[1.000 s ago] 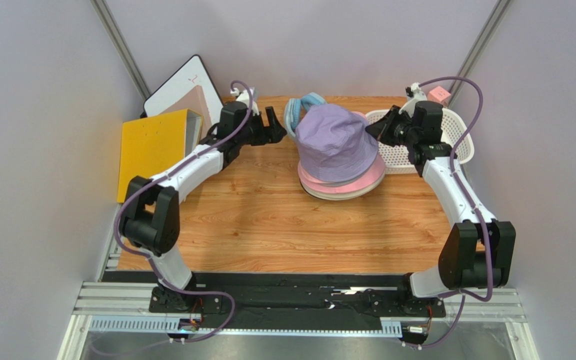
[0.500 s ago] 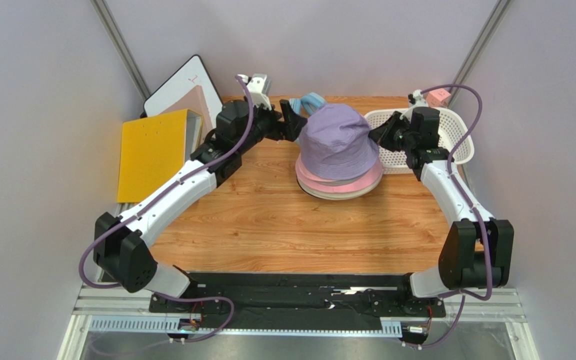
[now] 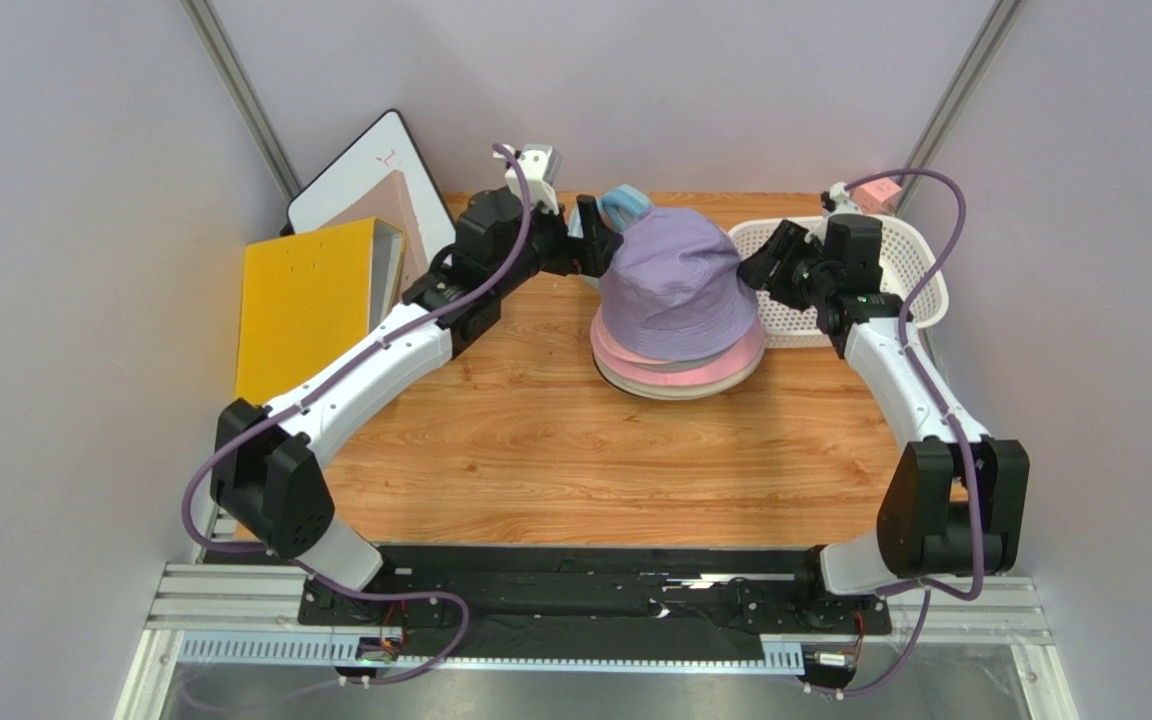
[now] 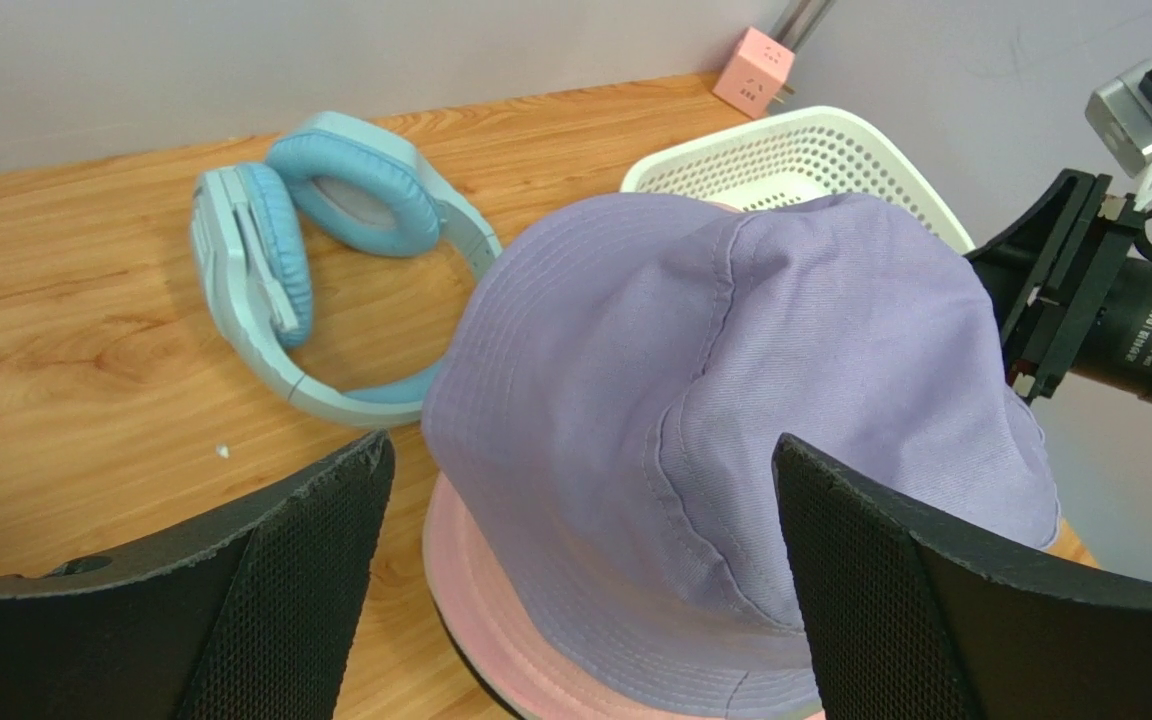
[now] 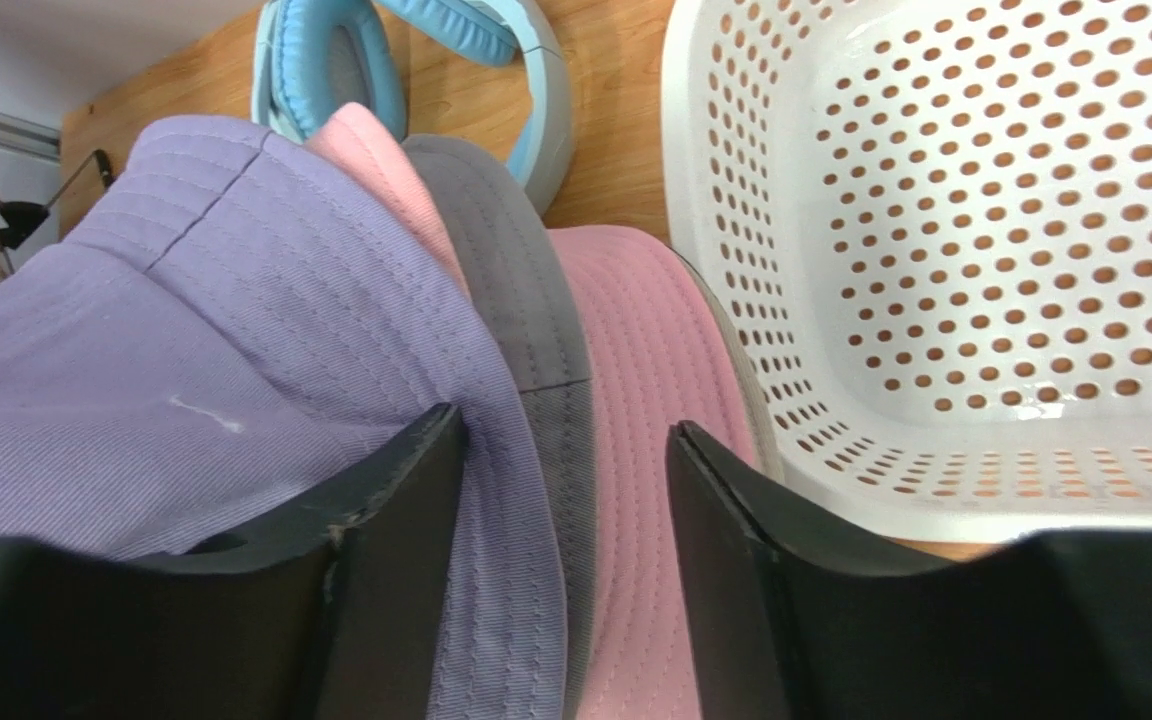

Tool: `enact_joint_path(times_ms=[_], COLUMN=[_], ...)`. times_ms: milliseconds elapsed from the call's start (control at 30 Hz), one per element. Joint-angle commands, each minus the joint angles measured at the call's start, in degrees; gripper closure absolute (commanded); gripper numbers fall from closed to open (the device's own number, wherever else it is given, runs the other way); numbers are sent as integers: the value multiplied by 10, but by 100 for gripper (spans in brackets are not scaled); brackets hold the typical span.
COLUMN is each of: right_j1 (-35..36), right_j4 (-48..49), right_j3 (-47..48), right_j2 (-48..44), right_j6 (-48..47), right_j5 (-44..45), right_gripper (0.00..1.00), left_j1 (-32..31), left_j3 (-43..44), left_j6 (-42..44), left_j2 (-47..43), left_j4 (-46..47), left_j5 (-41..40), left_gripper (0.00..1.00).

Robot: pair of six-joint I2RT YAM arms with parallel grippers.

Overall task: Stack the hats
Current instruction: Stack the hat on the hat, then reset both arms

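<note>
From above, the lavender hat crowns a single pile at the back middle of the desk. The pink hat shows as a brim beneath it. Every hat we can make out belongs to this pile. The left gripper hovers just beside the pile's left flank. The right gripper sits at its right flank, in front of the white basket. Blue headphones lie behind the pile.

In the left wrist view, the left gripper is spread wide and empty. The lavender crown sits ahead between its jaws, and we see no contact with either. The pink brim pokes out underneath, with a dark edge below it that we cannot identify.

In the right wrist view, the right gripper's jaws stand parted. The brim edges of the lavender hat, the grey hat and the pink hat lie in the gap. One jaw seems to brush the lavender cloth, yet nothing looks pinched, so we read this gripper as released.

We judge the stacking essentially done. What seems left is perhaps squaring the top hat, which sits a little off-centre on the brims below, and drawing both arms clear.
</note>
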Motion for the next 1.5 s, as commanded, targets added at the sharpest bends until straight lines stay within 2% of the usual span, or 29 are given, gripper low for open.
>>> enact_joint_path(times_ms=[0,33,67,100,167,200,233,467,700,867,1133,1267,1467], right_j1=[2,1,0,-2,-11,-11,-38,-95,-147,-149,-149,-148,-149], right_j4=[-91,-97,-103,-113,-119,-121,-121,-130,-140,-163,-187,-195,-220], right_j3=[23,28,29,30,24,22,17,2,-31,-60,-141,-177,-187], right_j2=[-4,-7,-9,-13,-24,-29,-40,-85,-139,-213,-401,-457,-489], right_j6=[-29,-32,-32,-33,-33,-31,-29,-30,-28,-31,-24,-36,-50], right_j5=[21,33,42,50,59,58,51,25,-13,-13,0,18,28], right_gripper=[41,38,27,25,3,0,0,0,0,0,0,0,0], left_j1=[4,6,10,14,27,33,39,100,132,132,132,132,132], left_j3=[-10,-16,-20,-24,-37,-41,-52,-97,-141,-161,-186,-212,-211], left_j6=[12,10,6,2,-6,-16,-19,-27,-36,-33,-37,-28,-17], left_j2=[-59,-64,-70,-83,-97,-111,-119,-187,-235,-302,-424,-483,-497], left_j4=[-3,-24,-28,-35,-42,-52,-55,-86,-113,-162,-296,-311,-353], left_j5=[-15,-16,-16,-16,-15,-12,-10,-11,-9,-38,-130,-144,-147], left_gripper=[1,1,1,1,1,1,0,0,1,1,1,1,1])
